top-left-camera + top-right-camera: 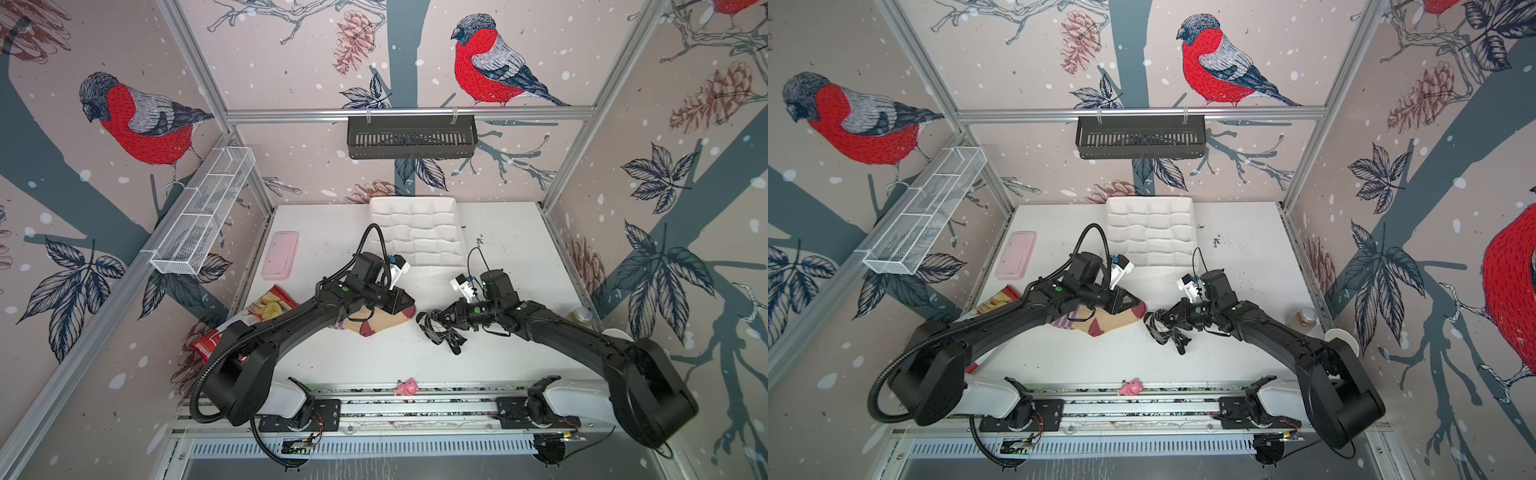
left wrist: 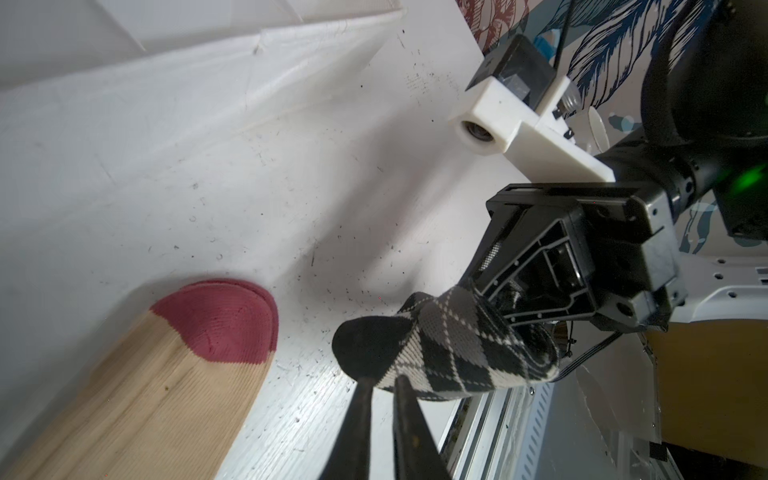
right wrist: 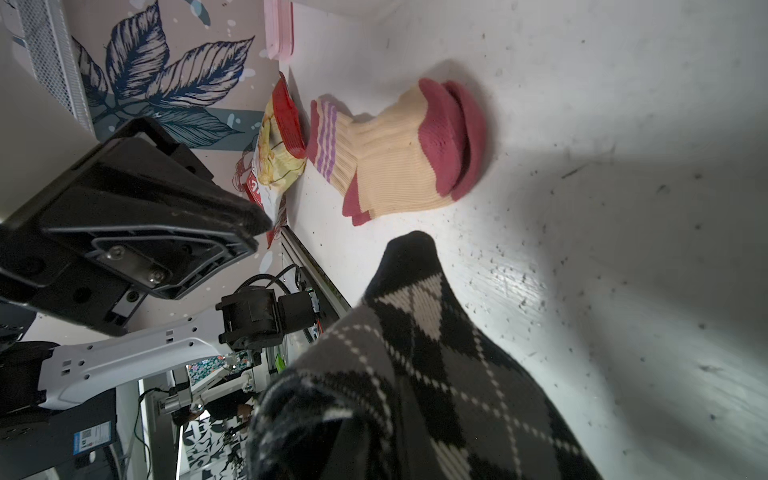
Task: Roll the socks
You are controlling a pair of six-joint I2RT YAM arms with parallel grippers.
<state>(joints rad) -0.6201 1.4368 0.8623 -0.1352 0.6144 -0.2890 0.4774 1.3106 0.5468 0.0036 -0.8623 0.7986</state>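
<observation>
2 socks sit mid-table, close to each other but apart. The tan sock [image 1: 388,323] [image 1: 1117,323] lies just left of centre in both top views, flat on the white table [image 1: 498,257]. It has a maroon toe and heel and purple stripes at the cuff. In the right wrist view [image 3: 395,174] it shows 2 maroon toe layers, 1 on the other. The argyle sock [image 1: 436,330] [image 1: 1165,326] is just right of centre, in black, grey and white diamonds. It is bunched and twisted, with a loose end trailing toward the lower edge of the frame.

My left arm covers the upper part of the tan sock in the top views, and much of the chips bag [image 1: 266,309] at left. In the right wrist view the argyle sock [image 3: 415,353] fills the lower middle of the frame and hides the right fingers altogether.

The left wrist view shows the right gripper [image 2: 498,303] at centre right, its jaws pinching the argyle sock [image 2: 449,345], whose end is drawn in between them. The left gripper [image 2: 381,380] is at bottom centre. Its 2 fingers [image 2: 361,415] are nearly pressed together, with a thin strip of table between them and nothing pinched. Their tips sit at the sock's black toe, and I cannot tell whether they touch it.
</observation>
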